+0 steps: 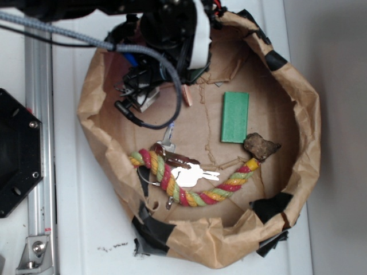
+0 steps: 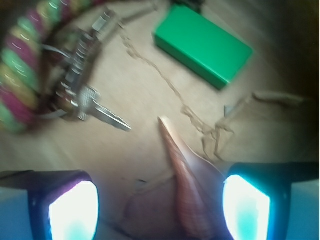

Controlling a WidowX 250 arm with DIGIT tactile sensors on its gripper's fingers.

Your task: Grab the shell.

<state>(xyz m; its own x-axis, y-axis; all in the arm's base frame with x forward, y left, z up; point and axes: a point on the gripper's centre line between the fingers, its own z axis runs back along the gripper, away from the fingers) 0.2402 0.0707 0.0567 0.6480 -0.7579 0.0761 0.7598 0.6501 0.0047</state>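
Light, rigid, glossy and likely slippery shell, pointed tip brittle, so best pinched across the thicker whorled body; claw open, straddling it.

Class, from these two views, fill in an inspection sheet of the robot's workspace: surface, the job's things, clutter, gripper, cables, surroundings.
Surface: crumpled brown paper bin with black tape patches, on a white table.
Job's things: shell lying on the paper, pointed tip away from the wrist camera, between the fingers, nearer one pad.
Clutter: green block; brown rock; multicoloured rope; keys on a ring.
Gripper: gripper open, straddling the shell; pads not clearly touching it.
Cables: grey braided cable and a black lead hang over the bin.
Surroundings: metal rail and black base plate beside the bin.
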